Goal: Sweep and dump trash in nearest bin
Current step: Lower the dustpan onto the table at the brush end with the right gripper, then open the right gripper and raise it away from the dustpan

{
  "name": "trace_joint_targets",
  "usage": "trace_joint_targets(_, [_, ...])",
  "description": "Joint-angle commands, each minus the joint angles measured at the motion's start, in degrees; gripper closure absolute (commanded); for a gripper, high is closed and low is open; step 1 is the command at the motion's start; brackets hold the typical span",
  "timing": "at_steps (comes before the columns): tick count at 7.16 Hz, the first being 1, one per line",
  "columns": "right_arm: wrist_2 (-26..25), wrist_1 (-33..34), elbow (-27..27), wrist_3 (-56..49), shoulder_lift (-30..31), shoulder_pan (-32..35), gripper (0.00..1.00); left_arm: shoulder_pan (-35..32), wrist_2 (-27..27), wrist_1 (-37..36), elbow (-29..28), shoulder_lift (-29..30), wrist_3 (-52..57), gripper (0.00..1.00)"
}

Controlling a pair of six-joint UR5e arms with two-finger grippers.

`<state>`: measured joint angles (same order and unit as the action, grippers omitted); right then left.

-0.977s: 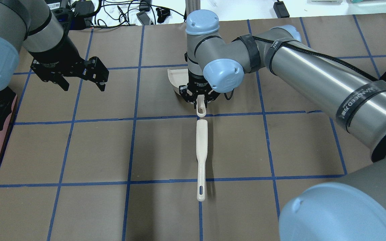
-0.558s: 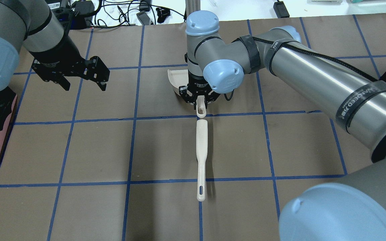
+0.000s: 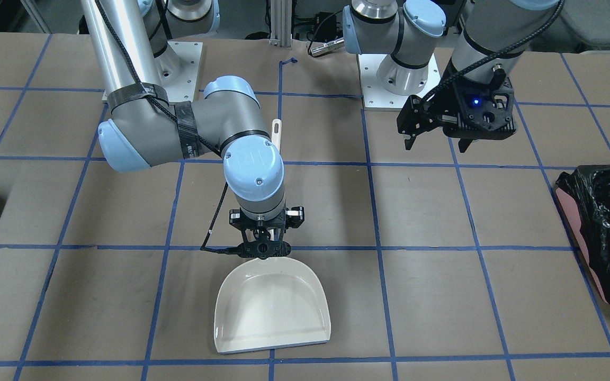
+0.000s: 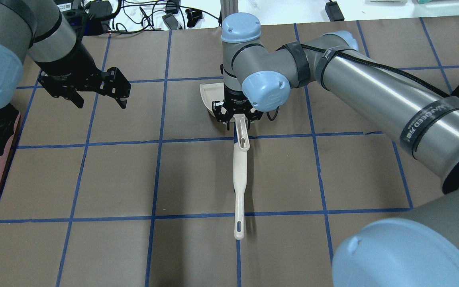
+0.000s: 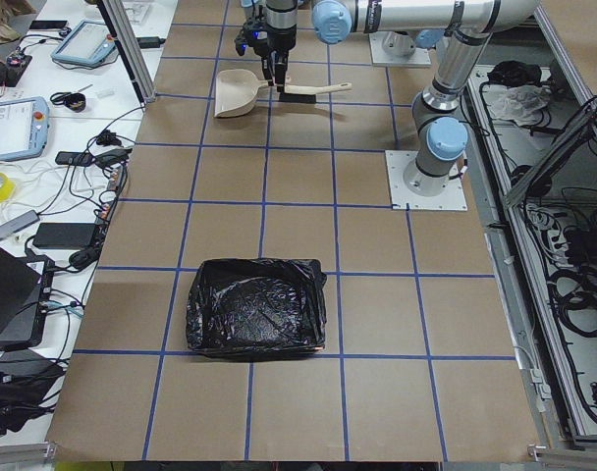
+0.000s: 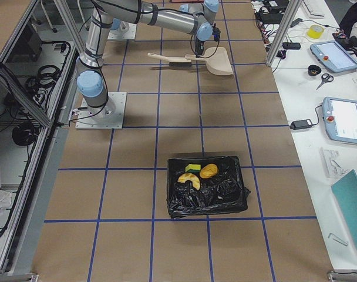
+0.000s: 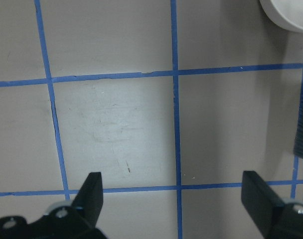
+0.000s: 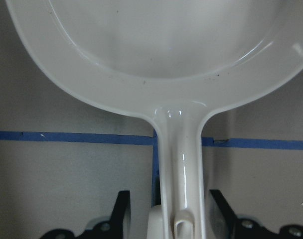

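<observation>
- Broad table (image 4: 114, 179) topped with matte brown sheeting, ruled into large squares by blue tape lines (image 4: 94, 219).
- Even, bright overhead light; soft short shadows, and a pale sheen on the brown surface in the left wrist view.
- Along the table's far long side, a white bench (image 6: 307, 97), cluttered.
- On that bench: two grey-framed touchscreen pendants (image 6: 346, 120), scissors (image 6: 324, 79), a yellow tape roll (image 6: 314, 30), a teal board (image 6: 352, 211), black power bricks and loose cables.
- Aluminium frame post (image 5: 127, 44) upright at the seam between table and bench.
- Behind the table's near long side, metal trays (image 5: 573, 285) full of coiled black cable.
</observation>
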<state>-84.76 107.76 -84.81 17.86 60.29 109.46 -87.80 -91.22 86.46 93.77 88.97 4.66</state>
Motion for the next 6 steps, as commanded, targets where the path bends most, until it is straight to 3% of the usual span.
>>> trace_joint_targets(1, [0.64, -0.01, 0.0, 1.47, 0.01, 0.05, 0.16, 0.0, -0.01, 0.02, 0.01, -0.02, 0.0, 0.0])
trace_joint_targets(3, [-0.05, -0.01, 0.61, 0.35, 2.19, -0.3, 0.01, 0.0, -0.01, 0.02, 0.01, -0.02, 0.0, 0.0])
trace_joint_targets(6, [-3.47, -0.61, 1.49, -8.5, 8.33, -9.39, 0.0, 0.0, 0.08, -0.06, -0.07, -0.11, 0.0, 0.0])
